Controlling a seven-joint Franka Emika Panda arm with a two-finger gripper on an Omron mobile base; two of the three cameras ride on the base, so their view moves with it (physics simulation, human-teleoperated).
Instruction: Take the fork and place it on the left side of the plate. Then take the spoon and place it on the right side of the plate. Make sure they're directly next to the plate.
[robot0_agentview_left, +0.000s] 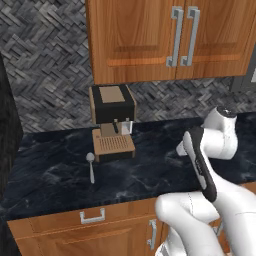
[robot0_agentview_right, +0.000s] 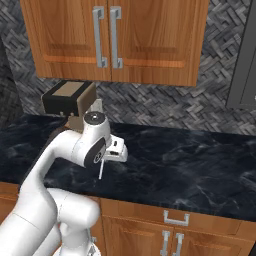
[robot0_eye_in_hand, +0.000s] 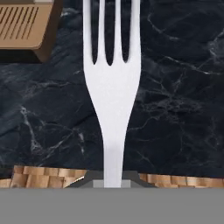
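The jaws (robot0_eye_in_hand: 112, 183) are clamped tight on the handle of the fork (robot0_eye_in_hand: 112, 87), which sticks straight out ahead of the hand with its tines pointing away, lifted clear above the dark marbled surface (robot0_eye_in_hand: 175, 109). From the right base view the fork (robot0_agentview_right: 101, 169) hangs as a thin pale sliver below the wrist, over the front part of the surface (robot0_agentview_right: 190, 170). The spoon (robot0_agentview_left: 91, 165) lies flat on the surface, bowl toward the wall and handle toward the front edge, just beside the left front corner of the coffee machine (robot0_agentview_left: 112, 120). The machine's wooden drip tray (robot0_eye_in_hand: 26, 26) sits near the fork's tines in the hand view. Wooden cabinets (robot0_agentview_left: 170, 35) hang over the surface, with drawers (robot0_agentview_left: 92, 216) below its front edge.
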